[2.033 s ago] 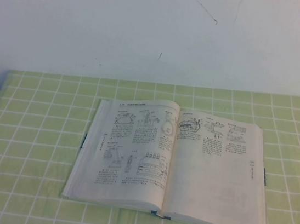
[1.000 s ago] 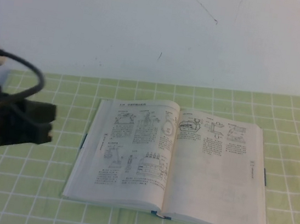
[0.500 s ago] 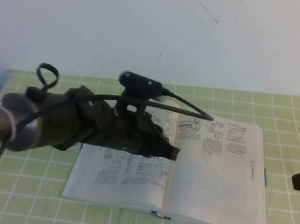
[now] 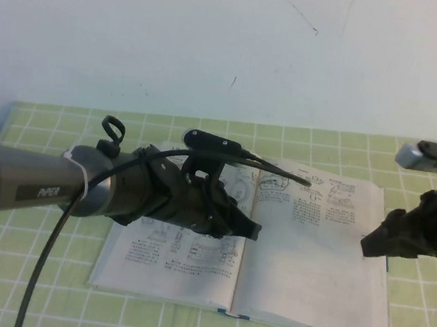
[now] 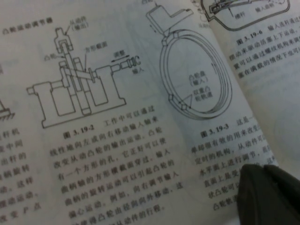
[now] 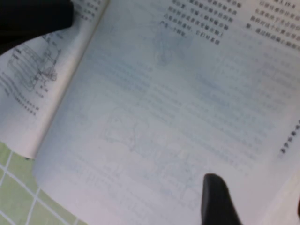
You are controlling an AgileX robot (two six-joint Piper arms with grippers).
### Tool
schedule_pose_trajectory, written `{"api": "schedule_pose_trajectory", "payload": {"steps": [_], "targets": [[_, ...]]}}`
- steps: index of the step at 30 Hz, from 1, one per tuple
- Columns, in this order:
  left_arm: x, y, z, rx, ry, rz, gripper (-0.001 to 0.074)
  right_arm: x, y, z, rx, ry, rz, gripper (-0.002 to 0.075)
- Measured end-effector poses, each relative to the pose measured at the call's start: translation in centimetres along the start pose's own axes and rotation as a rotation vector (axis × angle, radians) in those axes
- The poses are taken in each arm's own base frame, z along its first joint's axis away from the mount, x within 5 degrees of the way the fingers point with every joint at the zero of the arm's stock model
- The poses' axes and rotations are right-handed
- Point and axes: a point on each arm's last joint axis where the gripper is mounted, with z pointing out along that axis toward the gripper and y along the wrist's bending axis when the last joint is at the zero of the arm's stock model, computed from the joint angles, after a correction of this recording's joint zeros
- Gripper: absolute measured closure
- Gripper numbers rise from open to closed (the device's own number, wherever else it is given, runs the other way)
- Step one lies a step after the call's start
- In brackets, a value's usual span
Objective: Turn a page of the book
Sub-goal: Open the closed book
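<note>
The book (image 4: pixel 272 243) lies open, the page (image 4: pixel 315 257) flat and unturned. Left tool (image 4: pixel 252 228) hovers over the spine, right tool (image 4: pixel 370 246) at three o'clock; the left is closed, the right open.

Ahead of me a pale wall (image 4: pixel 218 42) shows hairline cracks; under me spreads a green checked tablecloth (image 4: pixel 25 283).

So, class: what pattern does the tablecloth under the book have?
Light green tablecloth with a white grid, clearest in the high view, under the book.
</note>
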Motion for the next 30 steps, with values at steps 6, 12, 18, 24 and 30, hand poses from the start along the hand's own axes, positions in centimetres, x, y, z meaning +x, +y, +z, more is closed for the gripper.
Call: {"api": "schedule_pose_trajectory", "payload": {"steps": [6, 12, 18, 24, 30], "targets": [[0.0, 0.0, 0.0, 0.003, 0.002, -0.005, 0.0737, -0.1, -1.4, 3.7, -0.015, 0.074, 0.094, 0.0372], [0.0, -0.1, 0.0, 0.009, 0.007, -0.004, 0.0737, -0.1, -1.9, 4.4, -0.004, 0.077, 0.145, 0.0371], [-0.2, -0.3, -0.5, 0.027, 0.010, 0.018, 0.0737, -0.1, -1.9, 4.5, -0.004, 0.077, 0.156, 0.0371], [-1.4, 0.2, -3.3, 0.092, 0.025, 0.052, 0.0737, -0.4, -1.9, 4.4, -0.006, 0.070, 0.154, 0.0371], [-0.9, 2.0, -2.9, 0.085, 0.070, 0.004, 0.0737, -0.4, -1.9, 4.5, -0.014, 0.081, 0.176, 0.0371]]}}
